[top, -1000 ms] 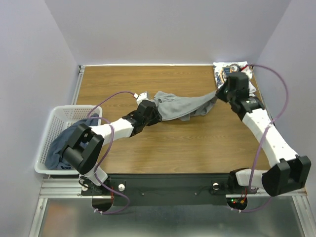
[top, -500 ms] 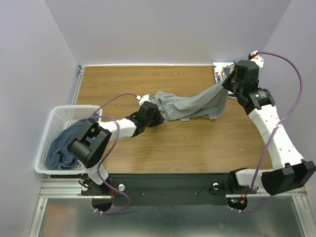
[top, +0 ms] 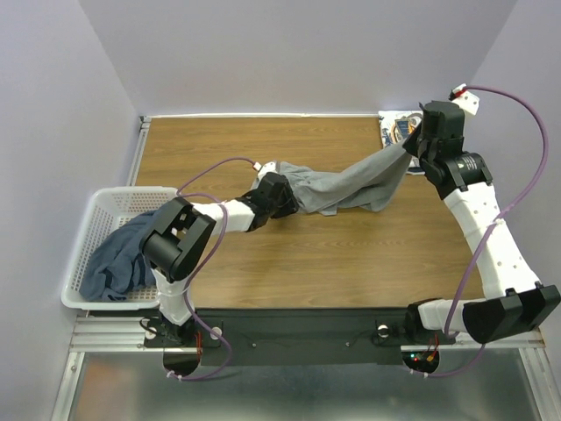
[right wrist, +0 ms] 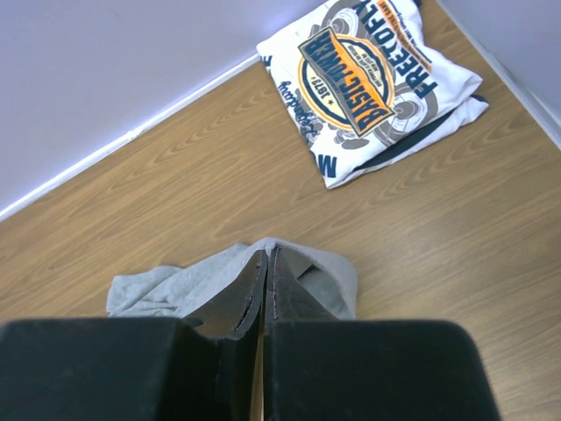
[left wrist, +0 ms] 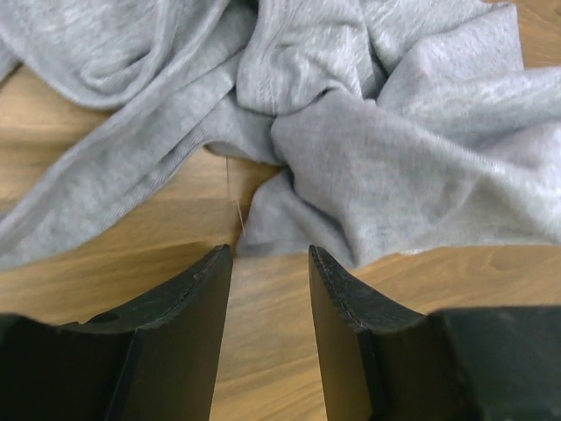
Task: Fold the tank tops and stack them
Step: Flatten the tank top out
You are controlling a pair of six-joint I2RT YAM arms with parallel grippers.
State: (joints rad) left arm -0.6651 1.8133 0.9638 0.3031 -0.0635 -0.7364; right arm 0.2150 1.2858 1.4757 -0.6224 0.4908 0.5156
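Right fingers (right wrist: 247, 303) clenched on grey tank top (top: 351, 184), that end lifted off counter (top: 351, 254). Left fingers (left wrist: 184, 324) released, just short of its bunched end.

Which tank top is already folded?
The white logo top, folded flat; the grey top is crumpled, the blue top heaped in the basket.

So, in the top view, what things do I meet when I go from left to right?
First the basket, then the left tool, the grey top, and the right tool.
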